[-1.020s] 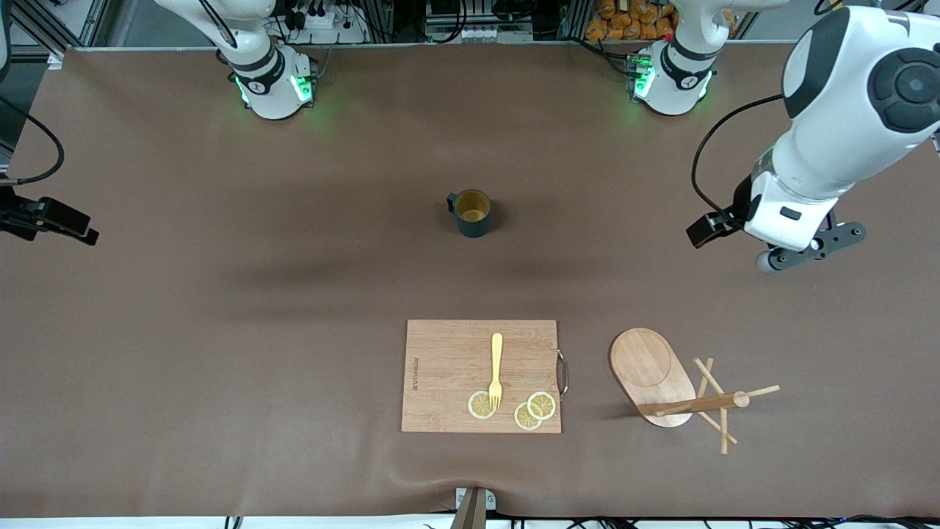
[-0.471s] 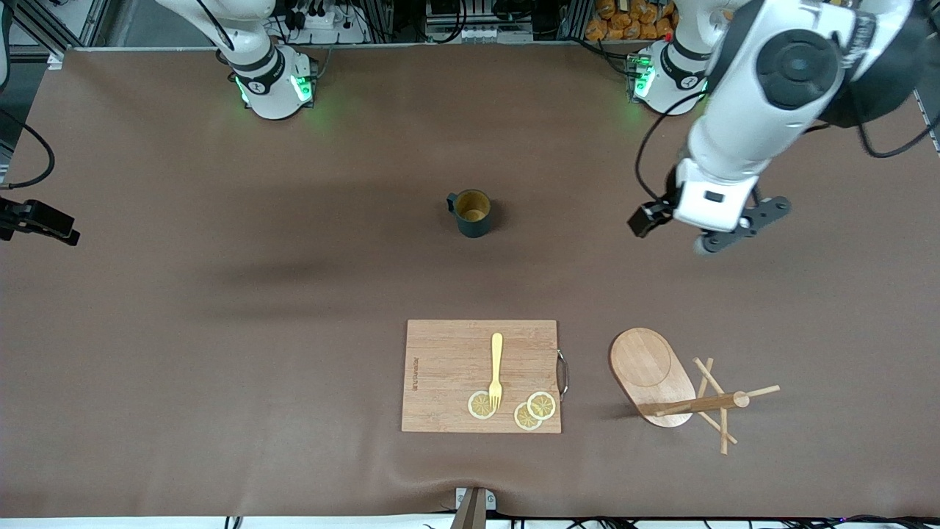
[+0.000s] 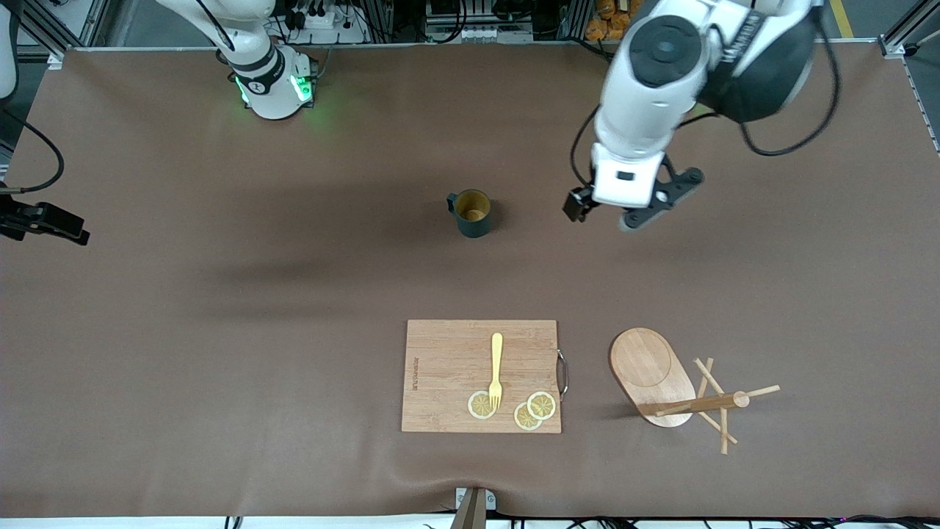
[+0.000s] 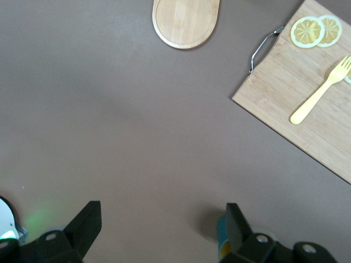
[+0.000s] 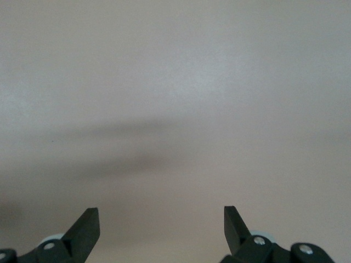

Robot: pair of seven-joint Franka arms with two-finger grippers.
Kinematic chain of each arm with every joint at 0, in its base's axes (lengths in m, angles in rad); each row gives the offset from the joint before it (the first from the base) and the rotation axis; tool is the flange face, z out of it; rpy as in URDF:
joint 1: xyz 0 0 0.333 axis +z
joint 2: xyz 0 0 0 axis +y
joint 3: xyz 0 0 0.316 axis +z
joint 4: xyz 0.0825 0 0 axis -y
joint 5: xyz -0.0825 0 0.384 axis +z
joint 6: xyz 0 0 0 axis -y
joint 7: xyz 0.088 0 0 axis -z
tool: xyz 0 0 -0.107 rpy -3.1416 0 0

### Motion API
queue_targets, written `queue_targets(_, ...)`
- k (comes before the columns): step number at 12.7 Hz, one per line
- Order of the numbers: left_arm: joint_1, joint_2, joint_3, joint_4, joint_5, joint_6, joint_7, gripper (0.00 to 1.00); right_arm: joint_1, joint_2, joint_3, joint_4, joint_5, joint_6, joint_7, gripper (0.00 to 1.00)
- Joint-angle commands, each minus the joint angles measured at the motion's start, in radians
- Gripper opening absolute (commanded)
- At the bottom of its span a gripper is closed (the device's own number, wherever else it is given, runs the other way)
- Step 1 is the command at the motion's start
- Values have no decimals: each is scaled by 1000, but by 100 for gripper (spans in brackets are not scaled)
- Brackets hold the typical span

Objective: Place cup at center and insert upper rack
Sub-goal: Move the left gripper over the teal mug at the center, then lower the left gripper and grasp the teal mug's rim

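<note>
Here the left claw (image 3: 620, 213) hangs wide and empty over bare bench (image 3: 220, 367), beside the cup (image 3: 471, 213). The cup stands mid-bench, farther from the camera than the board (image 3: 448, 375). The rack (image 3: 679, 389) stands upright beside the board. The right claw (image 5: 162, 227), also wide, waits over bare bench.

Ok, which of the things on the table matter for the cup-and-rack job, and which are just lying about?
For the job:
- cup, upright mid-table
- upper rack, standing upright beside the cutting board
- left gripper, open, over bare table beside the cup
- right gripper, open, waiting

Lying about:
- cutting board, nearer the front camera than the cup
- fork on it
- lemon slices on it
</note>
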Motion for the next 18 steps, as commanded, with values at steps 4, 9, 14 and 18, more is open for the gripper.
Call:
queue_targets(4,-230,142,10,99,119,6,-377,100,-30,-11,23,-17,23,-6,-5,100)
queue_targets(9,-477,266,107,174,226,-3,-642,100,-29,-11,24,-15,29,-1,-2,100)
queue_targets(14,-716,436,263,304,228,-6,-776,100,-27,-9,24,-15,33,2,-7,100)
queue_targets(18,-804,528,317,375,226,-6,-778,100,-29,-8,24,-17,33,-1,-10,100)
